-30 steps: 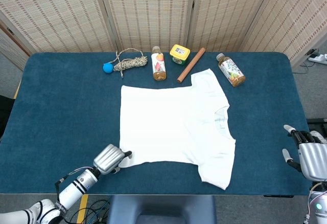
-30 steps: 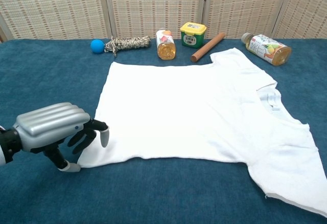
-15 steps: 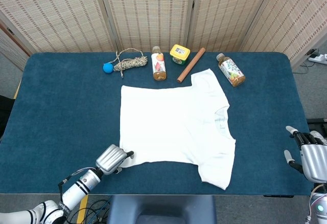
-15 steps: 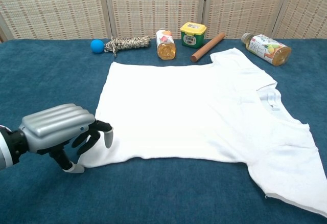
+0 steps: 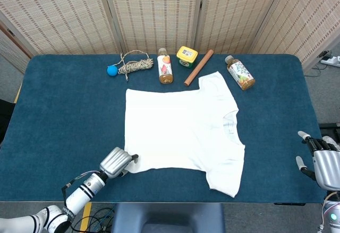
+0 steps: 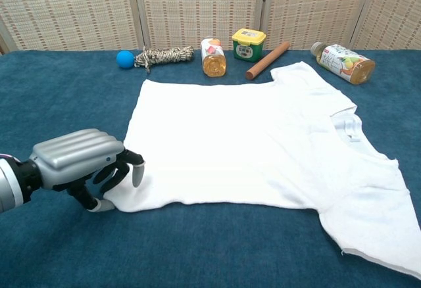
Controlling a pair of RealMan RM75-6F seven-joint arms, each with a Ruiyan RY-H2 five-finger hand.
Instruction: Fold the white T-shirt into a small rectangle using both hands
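Head view: the white T-shirt (image 5: 180, 129) lies flat in the middle of the blue bench (image 5: 64, 116), collar toward the robot's right, hem toward its left. The left hand (image 5: 118, 162) sits at the near hem corner with its fingers curled over the cloth edge. The right hand (image 5: 323, 165) hangs off the bench's right edge, well apart from the shirt, fingers spread and holding nothing. Along the far edge stand a blue ball (image 5: 111, 70), a coil of rope (image 5: 135, 65), two bottles, a yellow jar (image 5: 187, 56) and a wooden rod (image 5: 198, 67), all clear of the shirt except the rod's end, which lies near the far sleeve.

Chest view: the left hand (image 6: 89, 163) has its thumb low by the bench and its fingertips (image 6: 137, 169) on top of the corner, where the cloth bunches slightly; whether the corner is truly pinched I cannot tell. To do this step well, I judge the thumb should slide under the fabric before lifting, and the right hand should come in to take a matching corner so the fold stays straight.

Compared with a second ago, the left hand has crept nearer the shirt, and the corner now puckers. The right hand has barely shifted.
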